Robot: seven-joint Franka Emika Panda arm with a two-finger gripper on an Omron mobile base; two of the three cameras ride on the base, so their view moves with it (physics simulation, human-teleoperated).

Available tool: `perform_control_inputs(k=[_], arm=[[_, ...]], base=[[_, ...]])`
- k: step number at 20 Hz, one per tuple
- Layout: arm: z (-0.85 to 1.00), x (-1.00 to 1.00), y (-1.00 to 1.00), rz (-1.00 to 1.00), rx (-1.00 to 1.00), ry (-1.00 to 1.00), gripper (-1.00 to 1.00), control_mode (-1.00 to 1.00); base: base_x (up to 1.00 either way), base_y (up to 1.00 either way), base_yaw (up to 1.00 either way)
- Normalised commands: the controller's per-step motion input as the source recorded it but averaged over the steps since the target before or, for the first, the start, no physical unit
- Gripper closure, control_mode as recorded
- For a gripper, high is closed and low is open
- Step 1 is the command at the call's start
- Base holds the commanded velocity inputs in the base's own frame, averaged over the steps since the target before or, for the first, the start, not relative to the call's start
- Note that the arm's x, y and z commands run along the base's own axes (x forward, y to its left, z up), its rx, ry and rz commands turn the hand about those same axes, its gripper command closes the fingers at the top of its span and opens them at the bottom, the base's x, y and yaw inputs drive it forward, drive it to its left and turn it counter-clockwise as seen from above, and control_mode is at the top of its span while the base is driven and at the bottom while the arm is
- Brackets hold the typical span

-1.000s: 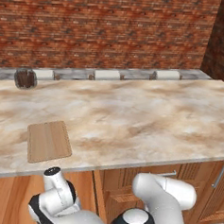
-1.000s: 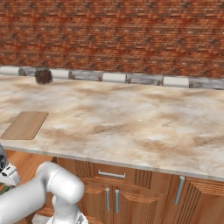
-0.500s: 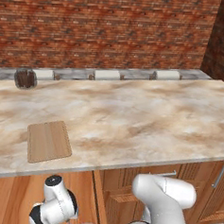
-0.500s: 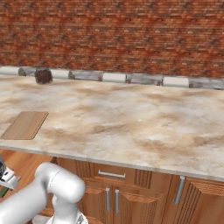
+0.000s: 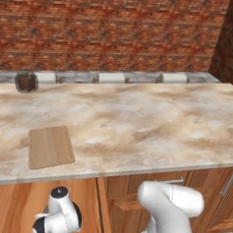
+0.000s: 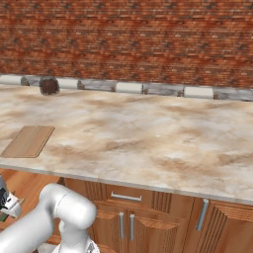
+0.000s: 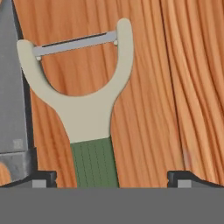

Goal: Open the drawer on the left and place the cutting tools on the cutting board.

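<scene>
arm (image 5: 169,203): glossy white, rounded links | joints: dark | pincer (image 7: 111,177) tips: dark

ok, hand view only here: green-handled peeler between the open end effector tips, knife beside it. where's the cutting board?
Observer: The cutting board lies flat on the counter, near its front edge, toward the left end.
Operator: Anything on it?
Observer: Nothing. Both base views show its top bare.
Operator: Anything else up there near it?
Observer: A dark round container stands at the back by the brick wall, well apart from the board.
</scene>
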Motion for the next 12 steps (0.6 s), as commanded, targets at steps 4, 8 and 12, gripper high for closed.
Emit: perform_control_inputs(k=[4, 8, 12], arm=[[-0.14, 0.0, 0.02, 0.0, 0.02, 0.0, -1.0, -1.0], [-0.01, 0.0, 0.0, 0.0, 0.0, 0.0, 1.0, -1.0], [-0.16, -0.04, 0.0, 0.0, -0.04, 0.0, 1.0, -1.0]], base=[[0.0, 0.0, 0.0], [0.0, 0.0, 0.0], [0.0, 0.0, 0.0]])
